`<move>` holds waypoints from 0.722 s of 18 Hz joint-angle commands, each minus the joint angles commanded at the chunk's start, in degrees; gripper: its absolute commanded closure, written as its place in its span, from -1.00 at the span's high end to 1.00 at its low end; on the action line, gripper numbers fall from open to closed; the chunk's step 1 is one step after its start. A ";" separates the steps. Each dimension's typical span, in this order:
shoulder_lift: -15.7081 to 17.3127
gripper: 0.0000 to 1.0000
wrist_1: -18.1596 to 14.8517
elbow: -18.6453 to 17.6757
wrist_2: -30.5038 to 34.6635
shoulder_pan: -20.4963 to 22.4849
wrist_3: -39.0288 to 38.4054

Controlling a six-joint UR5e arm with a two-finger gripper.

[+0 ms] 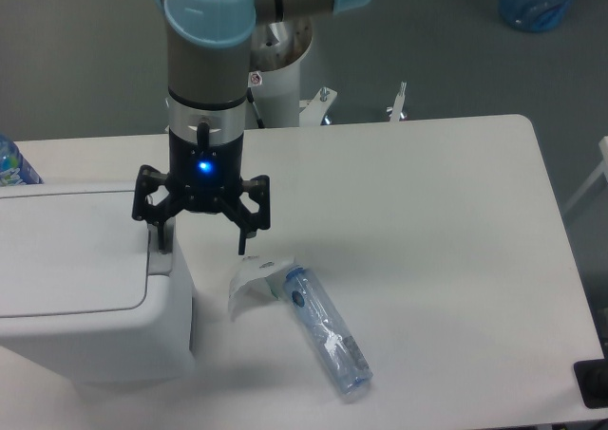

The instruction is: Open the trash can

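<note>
White desk (427, 221) before grey floor, one trash can (81, 288) at lower left with lid down, not yet opened, one claw (201, 242) spread wide, holding nothing, one finger at the can's button edge, press seemingly left to do, one crushed bottle (323, 330) lying lower centre.

My black pincer (202, 243) glows with a small blue light beneath my silver and pale blue arm (207, 31), the trash can (81, 288) and desk (418, 250) are white, and the crushed bottle (323, 330) is clear bluish.
</note>
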 joint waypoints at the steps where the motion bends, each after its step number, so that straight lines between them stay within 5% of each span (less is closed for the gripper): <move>1: 0.00 1.00 0.00 0.00 0.00 0.00 0.00; 13: 0.00 1.00 0.61 -0.35 0.00 0.00 -0.17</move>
